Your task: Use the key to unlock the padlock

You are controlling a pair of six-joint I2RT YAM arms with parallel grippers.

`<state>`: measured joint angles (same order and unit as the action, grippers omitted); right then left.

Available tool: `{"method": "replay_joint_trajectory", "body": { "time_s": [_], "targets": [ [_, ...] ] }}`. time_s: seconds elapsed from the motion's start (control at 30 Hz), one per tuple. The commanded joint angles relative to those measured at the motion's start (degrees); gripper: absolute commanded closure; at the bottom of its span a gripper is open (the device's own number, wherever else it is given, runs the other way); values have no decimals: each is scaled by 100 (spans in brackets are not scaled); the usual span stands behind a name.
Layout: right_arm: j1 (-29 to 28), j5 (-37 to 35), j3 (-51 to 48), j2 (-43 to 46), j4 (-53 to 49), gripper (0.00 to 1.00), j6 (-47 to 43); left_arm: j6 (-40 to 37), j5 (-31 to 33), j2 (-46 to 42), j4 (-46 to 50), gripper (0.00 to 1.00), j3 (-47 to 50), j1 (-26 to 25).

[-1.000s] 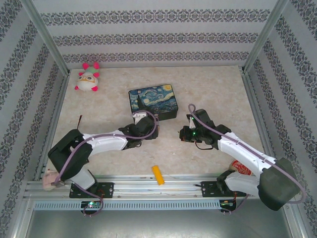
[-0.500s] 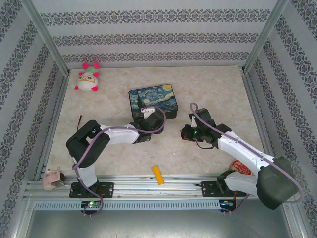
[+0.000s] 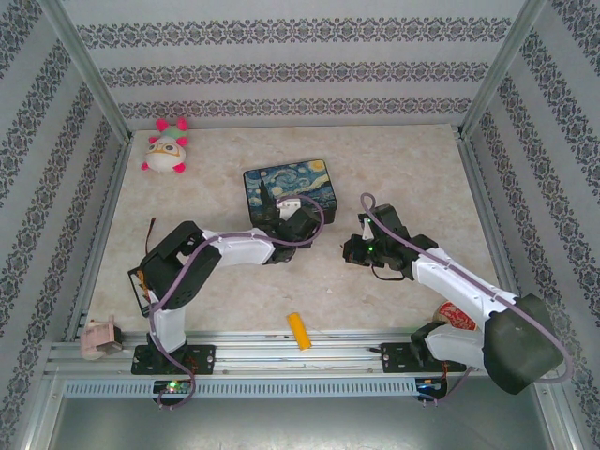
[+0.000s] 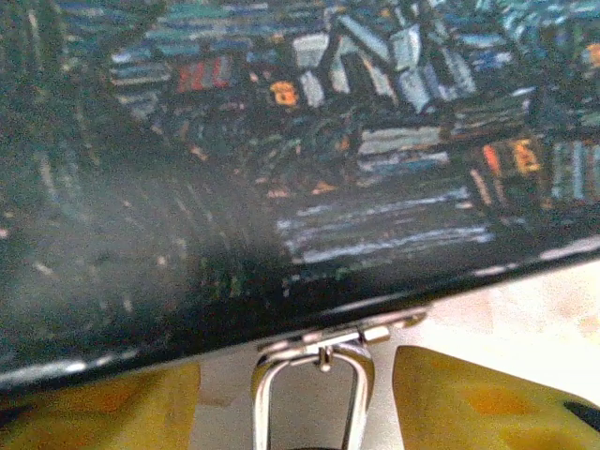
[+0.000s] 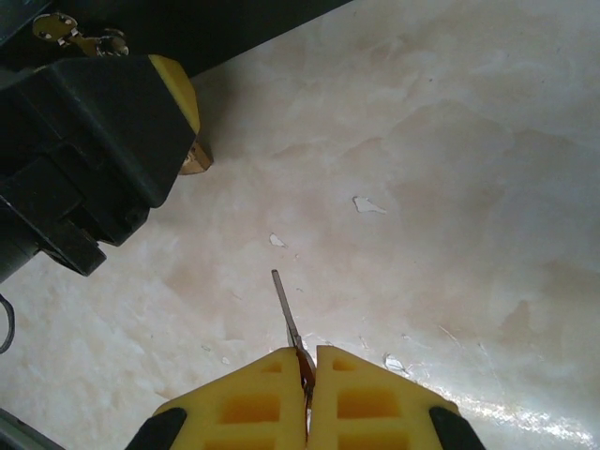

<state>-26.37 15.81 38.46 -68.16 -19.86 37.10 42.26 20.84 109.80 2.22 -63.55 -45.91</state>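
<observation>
**Left gripper at the padlock on the box front; right gripper holding the key off to the right.**

You have the left gripper up against the near face of the painted box. Its yellow fingers are apart, one on each side of the padlock's silver shackle, with a gap showing on both sides. The padlock body runs off the bottom of the left wrist view, so you cannot tell whether the pads touch it. The shackle hangs through the silver clasp at the box's lower edge. Your right gripper sits to the right, near the left one but not touching it. Its jaws are together, clamped on the key. The thin blade sticks out ahead of the fingers over the marbled table. Key and padlock are apart.
</observation>
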Motion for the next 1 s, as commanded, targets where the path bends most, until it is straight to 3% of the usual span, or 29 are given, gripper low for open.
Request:
{"method": "replay_joint_trajectory", "body": {
  "time_s": [0.0, 0.63, 0.97],
  "targets": [
    [43, 106, -65, -39, 118, 100, -60, -106, 258, 159, 426, 46, -197, -111],
    [66, 238, -233, -108, 491, 100, 25, -67, 553, 108, 683, 58, -141, -138],
    [71, 249, -242, -57, 518, 100, 52, -113, 473, 305, 714, 49, -262, -146]
  ]
}}
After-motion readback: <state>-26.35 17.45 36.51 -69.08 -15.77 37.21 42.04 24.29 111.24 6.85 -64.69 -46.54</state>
